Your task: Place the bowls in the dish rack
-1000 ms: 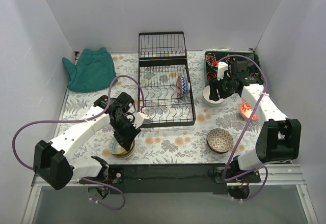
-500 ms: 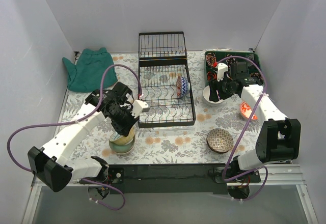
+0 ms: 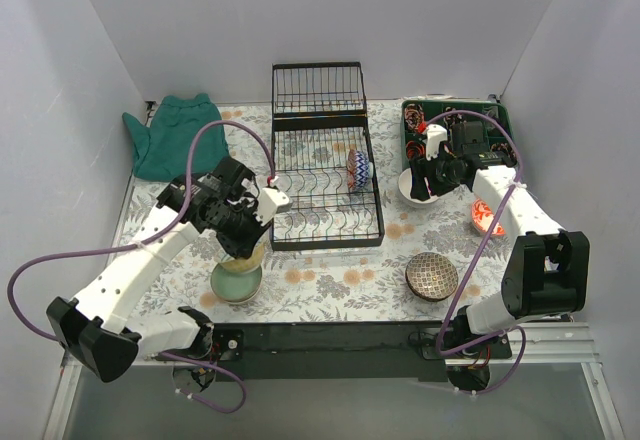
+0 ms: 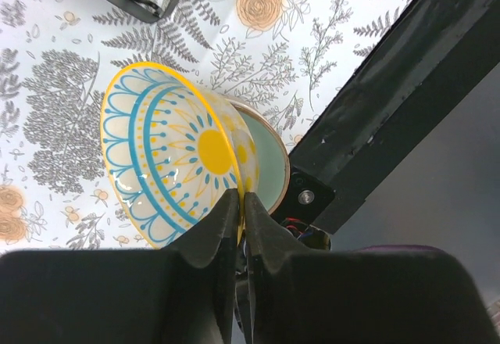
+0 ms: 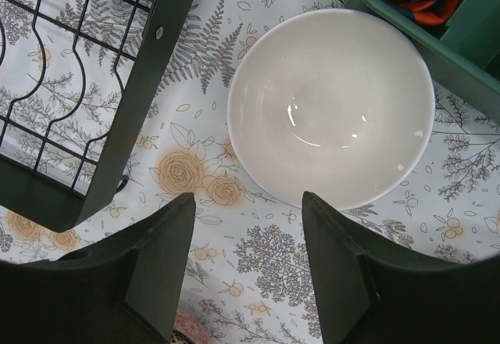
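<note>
No writing, label, brand, number or sign can be read in any of the views. The only markings are decoration: a fern-and-rose print on the tabletop (image 3: 330,292), blue lines around a yellow flower painted inside the yellow-flowered bowl (image 4: 176,152), and patterns on other bowls.

High top view from near edge, whole table (image 3: 330,290); close downward wrist views, dish rack (image 3: 323,175) in all
</note>
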Tool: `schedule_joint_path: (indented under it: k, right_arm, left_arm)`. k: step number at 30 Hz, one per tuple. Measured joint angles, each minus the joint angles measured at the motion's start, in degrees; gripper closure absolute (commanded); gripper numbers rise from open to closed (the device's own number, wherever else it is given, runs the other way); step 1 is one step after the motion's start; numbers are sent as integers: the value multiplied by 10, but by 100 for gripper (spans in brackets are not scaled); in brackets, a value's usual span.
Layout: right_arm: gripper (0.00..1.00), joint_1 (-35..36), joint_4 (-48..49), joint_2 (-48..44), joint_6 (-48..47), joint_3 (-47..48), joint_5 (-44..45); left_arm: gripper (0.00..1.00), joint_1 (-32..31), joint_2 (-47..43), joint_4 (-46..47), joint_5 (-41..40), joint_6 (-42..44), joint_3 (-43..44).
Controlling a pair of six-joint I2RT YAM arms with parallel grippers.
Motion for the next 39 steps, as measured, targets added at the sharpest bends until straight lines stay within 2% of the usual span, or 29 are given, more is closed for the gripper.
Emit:
schedule_joint_path:
  k: [10,17,23,32,39]
  right_arm:
    - [35,0,0,9,0,1,2]
    - [35,0,0,11,0,1,2]
    - [35,0,0,12,0,1,2]
    - [35,0,1,34,0,4,2]
    - [35,0,2,38,0,5,2]
  left_arm:
    - [100,7,-3,2,-6,3,36]
    - [100,11,0,9,-73,23,42]
    - [100,37,-11,83,-153,46,-35]
    - [100,164,34,235,-191,97,-121]
    - [100,180,64,342,-210,117,-180]
